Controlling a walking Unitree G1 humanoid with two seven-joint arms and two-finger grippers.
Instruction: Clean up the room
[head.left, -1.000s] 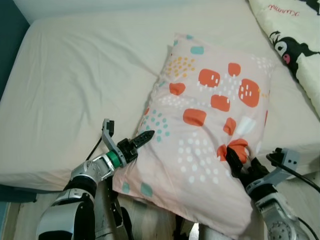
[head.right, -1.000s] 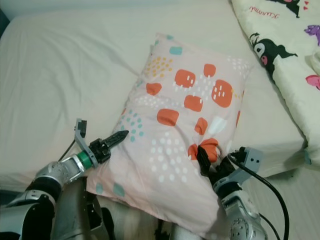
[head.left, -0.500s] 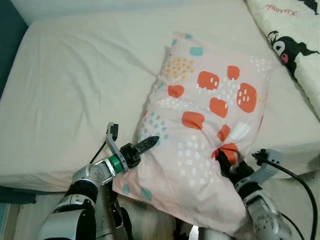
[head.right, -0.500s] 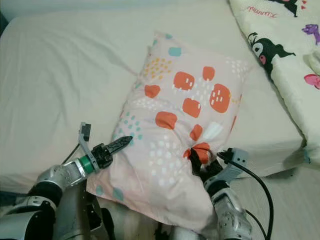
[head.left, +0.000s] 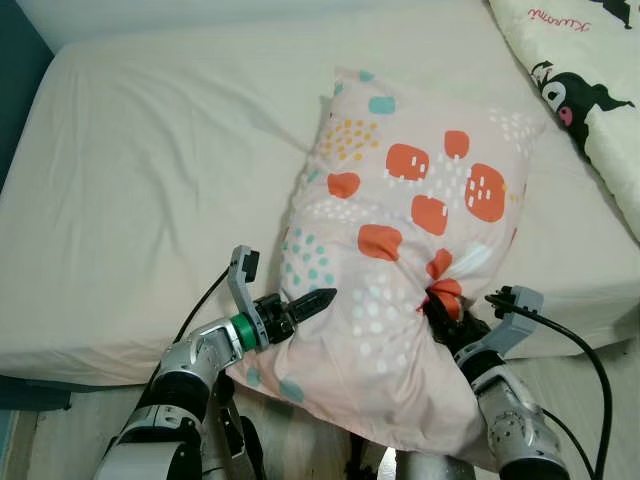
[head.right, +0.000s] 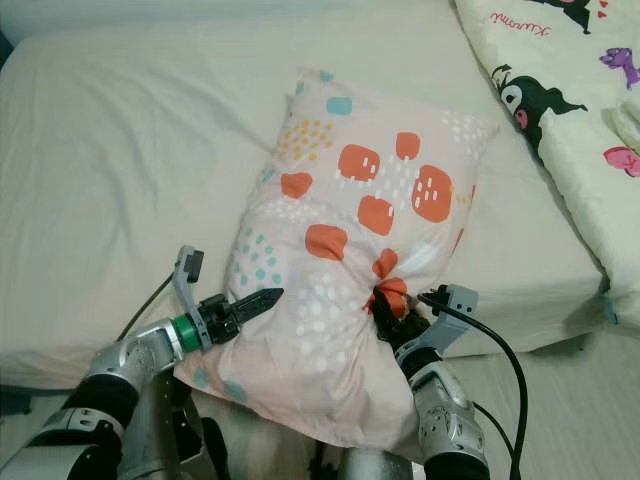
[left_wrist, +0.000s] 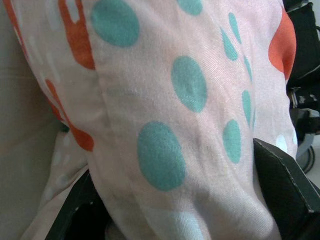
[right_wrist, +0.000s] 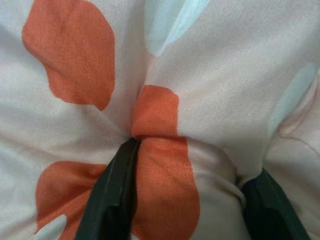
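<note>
Change since a second ago: both claws are sitting further in toward the middle of the pillow (head.left: 405, 250), and the pillow is looking more squeezed and more raised between them than it was.
Pillow: it is lying on the bed (head.left: 160, 170), its far part on the sheet, while its near end is hanging over the bed's front edge toward the robot.
Left claw (head.left: 318, 300): it is pressing against the pillow's left side; in the left wrist view the two black fingers (left_wrist: 282, 187) are standing apart with a thick fold of dotted cloth between them, so the claw is grasping the pillow with a wide bite.
Right claw (head.left: 438, 303): it is clenched on a bunch of the cover at an orange spot, and the cloth is wrinkling toward this point; the fingers (right_wrist: 117, 192) are sitting on both sides of the fold.
Risk, right side: the claw seems to be holding only the thin cover, not the filling, so the cloth may be slipping out when the pillow is lifted.
Risk, left side: the wide bite is soft, and the filling may be sliding out between the fingers.
Risk, result: if one side lets go, the hanging end is probably dragging the pillow down to the floor.
Nearby: the blanket with cartoon figures (head.left: 590, 95) is lying close to the pillow on the right.
</note>
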